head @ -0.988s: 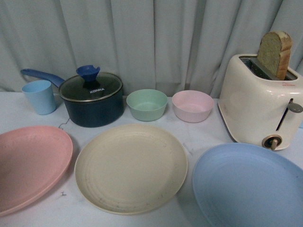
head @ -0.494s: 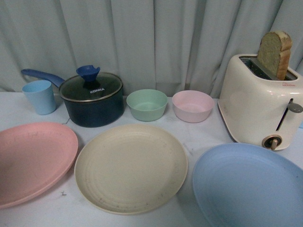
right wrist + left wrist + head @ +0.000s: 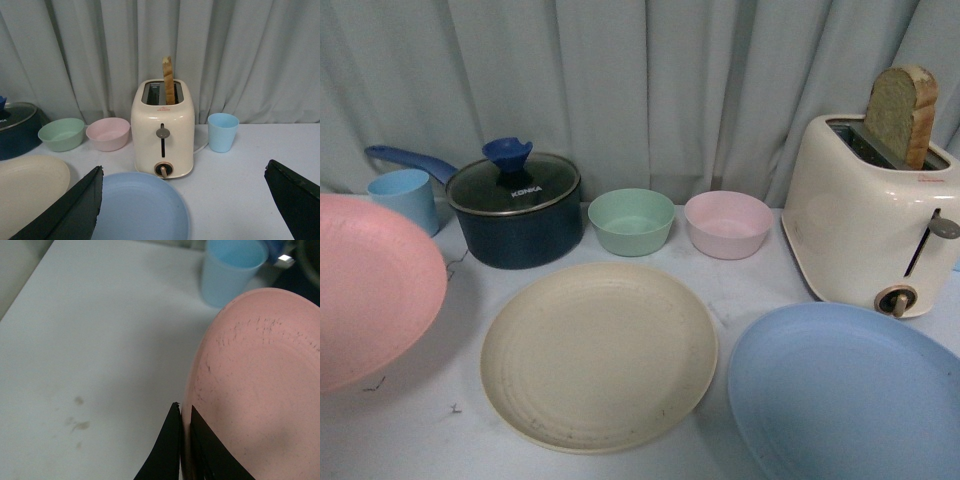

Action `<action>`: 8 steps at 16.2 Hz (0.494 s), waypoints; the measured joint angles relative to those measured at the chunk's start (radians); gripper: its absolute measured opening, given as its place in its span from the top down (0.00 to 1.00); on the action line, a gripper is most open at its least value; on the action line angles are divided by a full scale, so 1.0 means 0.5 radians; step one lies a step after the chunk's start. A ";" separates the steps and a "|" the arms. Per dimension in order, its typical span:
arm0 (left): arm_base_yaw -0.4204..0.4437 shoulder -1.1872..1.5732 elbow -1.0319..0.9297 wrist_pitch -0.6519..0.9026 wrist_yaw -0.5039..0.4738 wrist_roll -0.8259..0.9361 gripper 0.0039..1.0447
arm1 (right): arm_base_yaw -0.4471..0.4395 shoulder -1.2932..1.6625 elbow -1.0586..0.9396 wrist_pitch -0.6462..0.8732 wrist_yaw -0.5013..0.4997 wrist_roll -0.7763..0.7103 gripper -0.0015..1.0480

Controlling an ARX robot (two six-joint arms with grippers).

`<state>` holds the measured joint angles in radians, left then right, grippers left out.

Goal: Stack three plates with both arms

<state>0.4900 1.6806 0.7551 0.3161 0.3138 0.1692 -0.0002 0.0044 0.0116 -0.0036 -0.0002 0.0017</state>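
The pink plate (image 3: 370, 290) hangs tilted above the table at the far left of the front view, its far rim raised. My left gripper (image 3: 184, 412) is shut on the rim of the pink plate (image 3: 260, 385), one black finger on each face; the arm itself is out of the front view. The cream plate (image 3: 598, 355) lies flat in the middle. The light blue plate (image 3: 845, 390) lies flat at the front right. My right gripper (image 3: 185, 200) stands wide open above the table, by the near right rim of the light blue plate (image 3: 135, 207), holding nothing.
Behind the plates stand a light blue cup (image 3: 405, 198), a dark blue pot with a glass lid (image 3: 515, 210), a green bowl (image 3: 631, 220) and a pink bowl (image 3: 727, 223). A cream toaster (image 3: 870, 225) with bread stands at the right. A second blue cup (image 3: 222, 131) is beside the toaster.
The pink plate has been lifted off the table at the left; its far rim rose and it now tilts and partly covers the blue cup. The other plates have not moved.
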 joint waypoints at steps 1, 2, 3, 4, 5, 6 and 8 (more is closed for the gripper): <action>-0.127 -0.128 0.000 -0.049 0.055 -0.139 0.98 | 0.000 0.000 0.000 0.000 0.000 0.000 0.06; -0.259 -0.174 0.000 -0.069 0.053 -0.227 0.98 | 0.000 0.000 0.000 0.000 0.000 0.000 0.06; -0.388 -0.181 -0.008 -0.072 0.041 -0.290 0.98 | 0.000 0.000 0.000 0.000 0.000 0.000 0.06; -0.502 -0.179 -0.018 -0.066 0.007 -0.331 0.98 | 0.000 0.000 0.000 0.000 0.000 0.000 0.06; -0.603 -0.171 -0.018 -0.058 -0.016 -0.352 0.98 | 0.000 0.000 0.000 0.000 0.000 0.000 0.06; -0.682 -0.159 -0.018 -0.042 -0.033 -0.375 0.98 | 0.000 0.000 0.000 0.000 0.000 0.000 0.06; -0.850 -0.092 0.002 -0.009 -0.079 -0.402 0.98 | 0.000 0.000 0.000 0.000 0.000 0.000 0.06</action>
<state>0.0650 1.6344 0.7559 0.3115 0.2745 -0.0319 -0.0002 0.0044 0.0116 -0.0036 -0.0002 0.0017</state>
